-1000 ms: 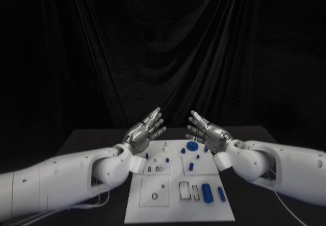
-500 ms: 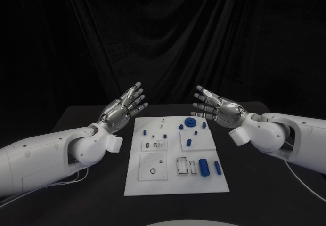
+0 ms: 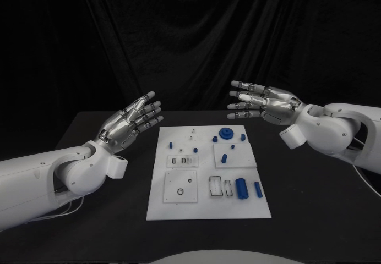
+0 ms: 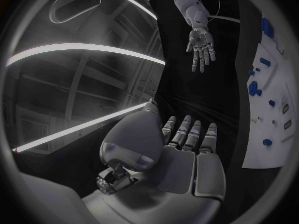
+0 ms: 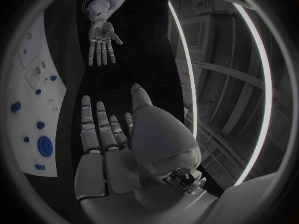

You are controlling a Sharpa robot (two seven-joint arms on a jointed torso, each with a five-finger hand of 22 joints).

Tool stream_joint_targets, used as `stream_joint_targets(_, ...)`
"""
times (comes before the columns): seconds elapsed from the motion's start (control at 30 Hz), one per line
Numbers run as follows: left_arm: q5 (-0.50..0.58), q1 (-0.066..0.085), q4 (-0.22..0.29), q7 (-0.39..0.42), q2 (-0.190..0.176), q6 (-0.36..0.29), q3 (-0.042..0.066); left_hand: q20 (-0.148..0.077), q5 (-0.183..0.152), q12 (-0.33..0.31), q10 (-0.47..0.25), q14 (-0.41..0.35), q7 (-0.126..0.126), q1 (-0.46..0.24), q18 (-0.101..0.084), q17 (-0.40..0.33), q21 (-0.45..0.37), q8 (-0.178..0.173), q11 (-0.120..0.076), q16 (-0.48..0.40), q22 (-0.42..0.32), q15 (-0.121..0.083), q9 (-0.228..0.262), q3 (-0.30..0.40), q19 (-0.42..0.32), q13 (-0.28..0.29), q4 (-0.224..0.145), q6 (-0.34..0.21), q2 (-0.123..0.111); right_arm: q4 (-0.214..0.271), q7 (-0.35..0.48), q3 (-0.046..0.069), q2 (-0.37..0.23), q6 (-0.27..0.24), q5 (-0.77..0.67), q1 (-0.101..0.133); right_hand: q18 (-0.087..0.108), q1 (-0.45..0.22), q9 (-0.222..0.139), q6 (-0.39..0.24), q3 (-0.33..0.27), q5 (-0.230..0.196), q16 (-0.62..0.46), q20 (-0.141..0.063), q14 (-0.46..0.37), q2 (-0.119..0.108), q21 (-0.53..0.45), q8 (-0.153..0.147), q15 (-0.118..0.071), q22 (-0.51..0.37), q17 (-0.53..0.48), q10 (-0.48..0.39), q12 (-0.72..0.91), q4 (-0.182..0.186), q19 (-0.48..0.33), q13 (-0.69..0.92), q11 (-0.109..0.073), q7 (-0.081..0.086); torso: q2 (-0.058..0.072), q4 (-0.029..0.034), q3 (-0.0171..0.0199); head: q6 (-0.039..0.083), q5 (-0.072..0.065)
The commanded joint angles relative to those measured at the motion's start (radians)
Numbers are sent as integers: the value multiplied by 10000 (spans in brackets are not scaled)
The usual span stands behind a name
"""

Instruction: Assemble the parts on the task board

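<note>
Both hands raised off the bench (image 3: 95, 220), palms facing each other. Left hand (image 3: 127, 122): fingers straight and apart, nothing held. Right hand (image 3: 266, 103): likewise spread, nothing held. The task board (image 3: 208, 209) lies flat between and below them, touching neither. Blue parts sit on it: a round knob (image 3: 226, 132) toward the right hand's fingertips, two long cylinders (image 3: 248, 188) on the right hand's side back toward the wrist, small pegs (image 3: 224, 159) between. We judge no assembly step is begun; this reads as a ready pose. Next move, as we see it: lower one hand to the board, pick a loose part, most likely a cylinder, pinch it cleanly.
</note>
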Motion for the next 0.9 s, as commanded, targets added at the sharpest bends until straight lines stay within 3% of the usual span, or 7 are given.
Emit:
stream_joint_targets(0.03, -259, 72, 198, 1324, -151, -301, 13, 36, 100, 67, 9, -5, 51, 113, 109, -5, 75, 51, 21, 7, 18, 42, 15, 79, 104, -3, 13, 108, 32, 4, -993, 7, 47, -242, -2304, 232, 196, 178, -4, -13, 129, -451, 307, -65, 341, -46, 38, 171, -46, -16, 72, 16, 419, -26, 325, 2, 54, 44, 394, 76, -24, 22, -10)
stream_joint_targets(0.2, -271, 107, 402, 1415, -321, -374, 29, 99, 132, -112, -237, -296, 88, 130, 80, -95, 89, 65, -19, -173, 20, 177, 22, 115, 124, -77, 20, 184, 47, 68, -1374, 7, 77, -561, -4323, 516, 196, 517, 52, 536, 499, -135, 1074, -308, 1717, -215, 483, 730, -234, 151, 386, 674, 1665, -278, 1752, 54, 129, 237, 728, 169, -98, 42, -12)
stream_joint_targets(0.3, -273, 118, 555, 1429, -473, -396, 36, 112, 152, -93, -237, -306, 114, 127, 75, -103, 102, 79, -26, -179, 25, 201, 28, 129, 143, -82, 21, 238, 52, 45, -1648, 7, 184, -742, -5444, 640, 95, 1104, 156, 1337, 866, 1711, 1224, -572, 2312, -266, 738, 1227, -355, 275, 445, 1141, 2158, -754, 2315, 102, 147, 575, 853, 211, -133, 38, -54)
stream_joint_targets(0.43, -275, 125, 883, 1416, -811, -443, 41, 129, 192, -184, -345, -395, 154, 123, 57, -129, 104, 77, -29, -234, 24, 247, 26, 161, 144, -113, 23, 240, 60, -6, -2047, 7, 355, -889, -6916, 745, 73, 1304, 137, 1596, 1637, 1876, 1125, -716, 3452, -439, 1446, 1306, -427, 731, 334, 1543, 2158, -1259, 2931, 76, 281, 778, 1004, 226, -183, 40, -119)
stream_joint_targets(0.67, -277, 130, 1510, 1356, -1275, -481, 50, 146, 271, -138, -326, -288, 264, 125, -1, -113, 127, 84, 35, -169, 29, 337, 29, 244, 174, -116, 18, 299, 65, 166, -2778, 8, 396, -1692, -10499, 859, 153, 884, 245, 2552, 2069, 1236, 1579, -1139, 5347, -807, 3064, 1704, -932, 1836, 539, 2591, 2248, -1380, 3774, 117, 372, 969, 1215, 360, -238, -88, -256)
stream_joint_targets(0.77, -277, 131, 1645, 1328, -1299, -445, 80, 160, 283, -318, -488, -343, 290, 128, -83, -127, 111, 47, 27, -199, 19, 443, 10, 295, 147, -155, 20, 198, 64, 291, -3052, 8, 350, -2085, -11754, 882, 168, -266, 247, 3156, 1803, -697, 3079, -1352, 6540, -1025, 4053, 1722, -1272, 2537, 1497, 3769, 2171, -401, 4592, 74, 202, 1065, 1278, 396, -255, -74, -319)
stream_joint_targets(0.9, -351, 137, 1849, 1346, -1376, -451, 149, 166, 300, -322, -484, -279, 293, 135, -137, -115, 127, 38, 34, -158, 25, 503, 9, 327, 167, -154, 18, 197, 63, 424, -3354, 9, 369, -2619, -13639, 924, -39, -509, 234, 3422, 2075, -541, 5576, -1577, 6803, -1436, 6401, 1469, -1521, 4982, 3317, 4676, 1586, 129, 5333, 69, 108, 1026, 1479, 376, -263, -28, -377)
